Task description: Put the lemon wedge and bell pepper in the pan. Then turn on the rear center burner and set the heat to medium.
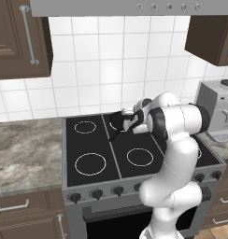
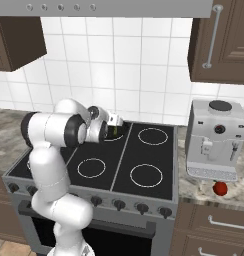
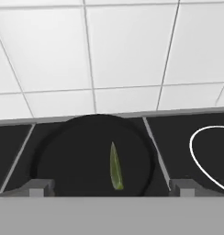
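The black pan (image 3: 86,156) sits at the rear middle of the glass cooktop (image 1: 92,144), against the tiled wall, and covers the rear center burner beneath it. A thin yellow-green lemon wedge (image 3: 115,167) lies inside the pan, right of its centre. My gripper (image 3: 111,189) hovers open just above and in front of the pan (image 1: 117,127), its two fingertips (image 3: 40,188) spread wide with nothing between them. From the right base the gripper (image 2: 114,123) hides most of the pan (image 2: 115,133). The red bell pepper (image 2: 220,188) rests on the counter right of the stove, in front of the coffee machine.
A grey coffee machine (image 2: 214,140) stands on the right counter. A row of dark knobs (image 2: 119,204) runs along the stove's front. White ring burners (image 1: 90,164) mark the cooktop. Wall cabinets and a range hood hang above.
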Robot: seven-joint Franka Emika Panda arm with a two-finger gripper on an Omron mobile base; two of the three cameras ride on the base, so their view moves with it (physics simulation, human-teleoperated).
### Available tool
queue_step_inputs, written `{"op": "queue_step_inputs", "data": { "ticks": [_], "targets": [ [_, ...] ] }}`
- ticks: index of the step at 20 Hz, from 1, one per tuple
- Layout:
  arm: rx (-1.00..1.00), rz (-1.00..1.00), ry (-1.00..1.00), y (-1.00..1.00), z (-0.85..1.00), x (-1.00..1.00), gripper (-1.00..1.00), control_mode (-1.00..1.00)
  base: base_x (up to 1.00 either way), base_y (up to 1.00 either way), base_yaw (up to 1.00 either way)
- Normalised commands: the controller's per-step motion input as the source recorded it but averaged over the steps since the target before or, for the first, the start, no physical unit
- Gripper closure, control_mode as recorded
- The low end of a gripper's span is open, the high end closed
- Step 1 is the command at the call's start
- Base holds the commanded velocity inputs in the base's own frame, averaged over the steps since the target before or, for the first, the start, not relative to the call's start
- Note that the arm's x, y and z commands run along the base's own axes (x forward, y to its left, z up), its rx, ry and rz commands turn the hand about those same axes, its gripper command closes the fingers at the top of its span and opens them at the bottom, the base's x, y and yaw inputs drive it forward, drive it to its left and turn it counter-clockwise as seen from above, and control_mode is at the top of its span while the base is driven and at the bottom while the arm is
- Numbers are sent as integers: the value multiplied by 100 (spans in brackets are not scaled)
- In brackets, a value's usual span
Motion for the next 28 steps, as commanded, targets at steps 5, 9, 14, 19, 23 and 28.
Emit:
{"op": "queue_step_inputs", "data": {
  "ticks": [5,9,14,19,23,28],
  "targets": [
    [4,0,16,-55,78,-34,-100,-100,0,0,0],
    [4,-1,21,-62,60,-43,-100,-100,0,0,0],
    [4,0,11,-74,29,-58,-100,-100,0,0,0],
    [7,-2,10,-84,8,-59,-100,-100,0,0,0],
    [4,-3,11,-74,0,-51,-100,-100,0,0,0],
    [0,-7,9,-59,0,-49,-100,-100,0,0,0]
  ]
}}
